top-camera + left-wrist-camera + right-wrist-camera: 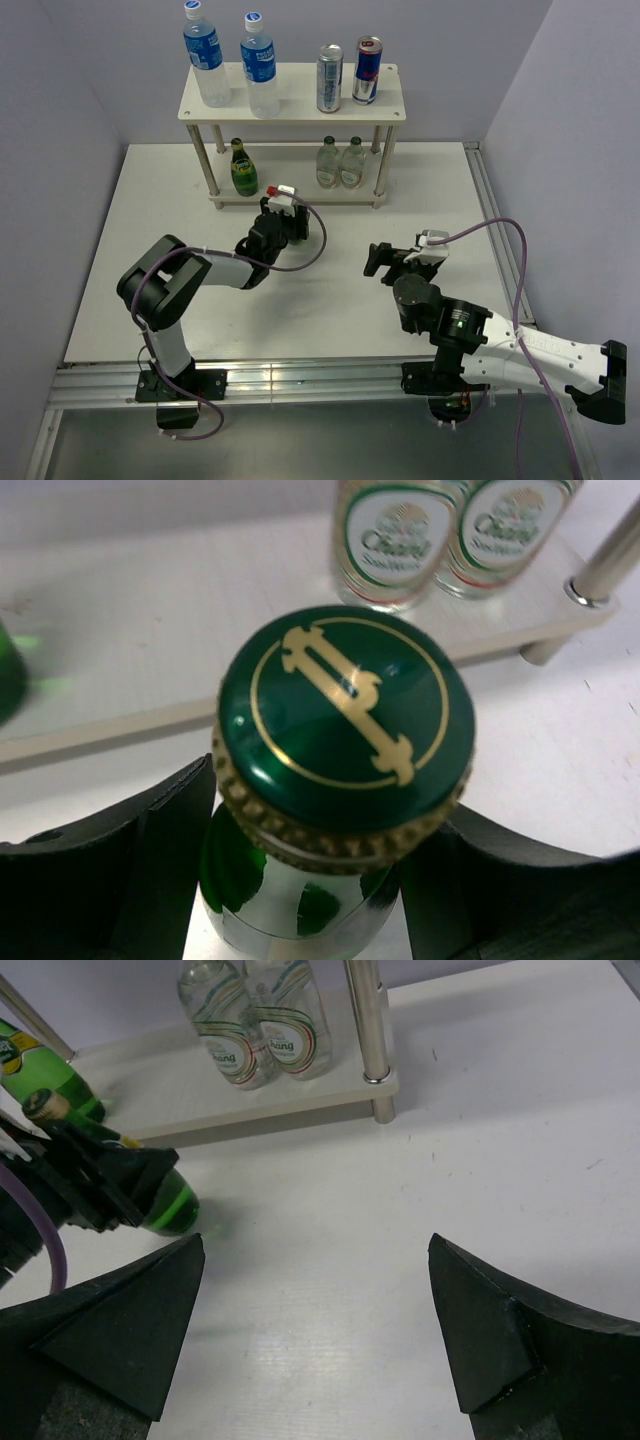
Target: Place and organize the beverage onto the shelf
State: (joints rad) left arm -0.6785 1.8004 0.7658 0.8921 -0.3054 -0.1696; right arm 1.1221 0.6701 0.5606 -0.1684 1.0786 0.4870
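Note:
My left gripper [278, 222] is shut on the body of a green glass bottle [345, 715] with a green and gold cap, just in front of the shelf [298, 95]. In the right wrist view this bottle [170, 1205] leans, with its base low over the table. A second green bottle [243, 168] stands on the lower tier at the left. Two blue-labelled plastic bottles [205, 55] [259, 65] and two cans [330, 78] [367, 70] stand on the top board. My right gripper [385, 262] is open and empty over the table [315, 1330].
Two clear glass soda bottles [327, 163] [353, 163] stand on the lower tier at the right, next to a front leg [368, 1030]. The lower board [150, 650] is bare between them and the green bottle. Grey walls enclose the white table.

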